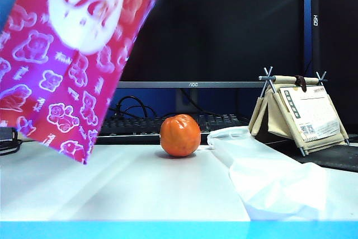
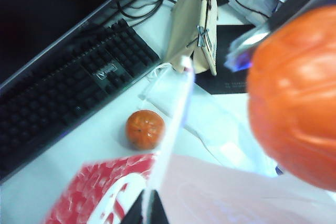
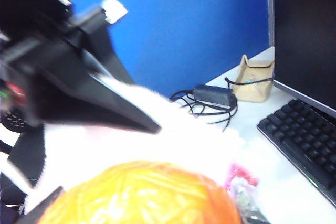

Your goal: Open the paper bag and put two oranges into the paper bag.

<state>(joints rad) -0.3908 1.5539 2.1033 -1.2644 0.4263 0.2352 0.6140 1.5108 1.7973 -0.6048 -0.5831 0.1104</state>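
Observation:
The red paper bag with white bear outlines hangs tilted off the table at the upper left of the exterior view. My left gripper is shut on the bag's rim, and the bag's pale inside shows beside it. My right gripper is shut on one orange. In the left wrist view this orange hovers large and blurred over the bag's mouth. A second orange rests on the white table, also seen from the left wrist. Neither gripper shows in the exterior view.
A translucent white plastic bag lies at the right of the table. Behind it stands a desk calendar. A black keyboard and a monitor run along the back. A power adapter with cables sits near a beige pouch.

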